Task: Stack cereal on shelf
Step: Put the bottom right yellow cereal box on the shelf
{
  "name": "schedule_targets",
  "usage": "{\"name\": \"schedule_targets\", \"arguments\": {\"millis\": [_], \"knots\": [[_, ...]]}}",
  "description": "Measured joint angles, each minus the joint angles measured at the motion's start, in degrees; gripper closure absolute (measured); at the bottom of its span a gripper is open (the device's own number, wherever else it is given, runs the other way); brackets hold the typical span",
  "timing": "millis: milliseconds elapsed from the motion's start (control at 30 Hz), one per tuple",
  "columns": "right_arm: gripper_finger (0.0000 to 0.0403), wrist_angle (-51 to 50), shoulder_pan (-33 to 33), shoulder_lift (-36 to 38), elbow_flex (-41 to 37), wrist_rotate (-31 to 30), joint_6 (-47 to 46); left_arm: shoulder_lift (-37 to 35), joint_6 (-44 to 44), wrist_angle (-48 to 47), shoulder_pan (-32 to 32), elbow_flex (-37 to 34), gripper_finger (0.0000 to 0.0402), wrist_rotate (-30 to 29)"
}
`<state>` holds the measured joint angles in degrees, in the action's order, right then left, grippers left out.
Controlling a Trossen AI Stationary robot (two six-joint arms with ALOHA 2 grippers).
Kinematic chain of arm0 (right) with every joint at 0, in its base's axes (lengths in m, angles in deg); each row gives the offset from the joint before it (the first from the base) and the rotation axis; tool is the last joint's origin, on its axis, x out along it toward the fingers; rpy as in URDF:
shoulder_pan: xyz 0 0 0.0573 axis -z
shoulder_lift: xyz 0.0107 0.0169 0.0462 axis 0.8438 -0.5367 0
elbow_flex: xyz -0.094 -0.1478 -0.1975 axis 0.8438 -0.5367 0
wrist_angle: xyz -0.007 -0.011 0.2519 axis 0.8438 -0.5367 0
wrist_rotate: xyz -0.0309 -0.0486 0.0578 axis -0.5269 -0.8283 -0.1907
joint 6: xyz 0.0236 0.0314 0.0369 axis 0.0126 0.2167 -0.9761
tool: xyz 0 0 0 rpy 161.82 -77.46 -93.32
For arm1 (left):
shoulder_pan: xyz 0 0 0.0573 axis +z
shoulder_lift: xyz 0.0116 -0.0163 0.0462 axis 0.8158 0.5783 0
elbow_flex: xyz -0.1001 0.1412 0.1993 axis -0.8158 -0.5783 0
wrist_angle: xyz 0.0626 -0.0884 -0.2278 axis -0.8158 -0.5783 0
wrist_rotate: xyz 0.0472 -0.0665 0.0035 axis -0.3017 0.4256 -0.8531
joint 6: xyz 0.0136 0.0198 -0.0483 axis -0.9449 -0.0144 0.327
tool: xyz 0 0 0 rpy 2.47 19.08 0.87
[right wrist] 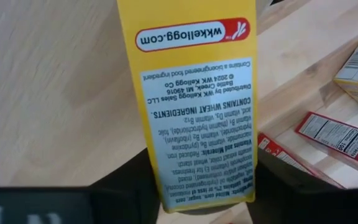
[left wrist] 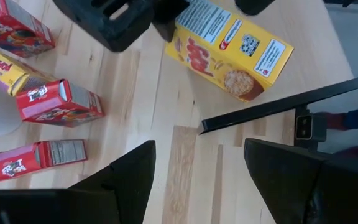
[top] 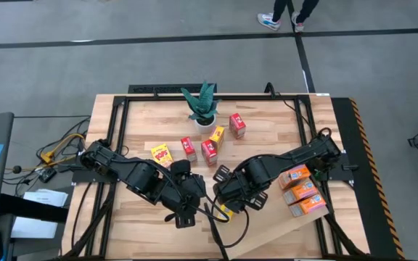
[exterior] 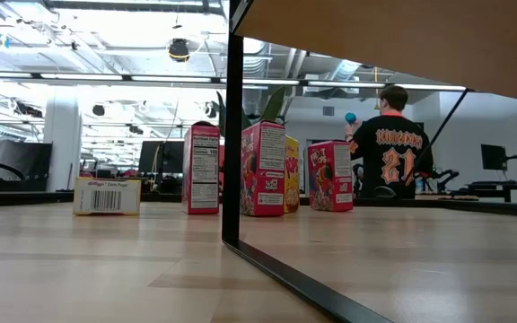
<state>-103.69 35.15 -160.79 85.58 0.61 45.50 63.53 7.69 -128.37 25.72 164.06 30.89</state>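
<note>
Near the counter's front edge, a yellow cereal box (right wrist: 191, 93) with a printed ingredients panel is gripped by the right tool (top: 227, 205); the left tool (top: 185, 210) is held part-open, empty.

Two dark, near-black robot arms, built of chunky jointed segments with blocky housings at the wrists. Left claw (top: 185, 217) and right claw (top: 227, 207) matte black, each with two broad, flat-sided fingers (left wrist: 126, 180) of angular outline. Black cables trailing from the arm bases at the left and right edges of the tabletop (top: 151, 119), with a yellow-orange lead among those at the left.
</note>
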Motion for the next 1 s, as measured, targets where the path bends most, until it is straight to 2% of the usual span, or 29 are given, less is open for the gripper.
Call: {"name": "schedule_targets", "arguments": {"millis": [167, 367, 733, 867, 1000], "knots": [[0.0237, -1.5, -0.8, 0.1, 0.0, -0.7, -1.2, 0.0, -1.0, -0.4, 0.0, 0.0, 0.0165, 0.0], [0.0236, -3.1, -2.7, 0.5, 0.0, -3.5, -2.9, 0.0, -1.9, -0.3, 0.0, 0.0, 0.0165, 0.0], [0.0245, -5.5, -8.6, 2.6, 0.0, -18.7, -3.4, 0.0, -3.7, 0.3, 0.0, 0.0, 0.0165, 0.0], [0.0237, -6.4, -11.6, 3.3, 0.2, -25.8, -3.6, 0.0, -5.4, 1.4, 0.0, 0.0, 0.0165, 0.1], [0.0231, -7.7, -15.6, 3.9, 0.5, -35.8, -4.1, 0.0, -7.4, 3.2, 0.0, 0.0, 0.0165, 0.3]]}}
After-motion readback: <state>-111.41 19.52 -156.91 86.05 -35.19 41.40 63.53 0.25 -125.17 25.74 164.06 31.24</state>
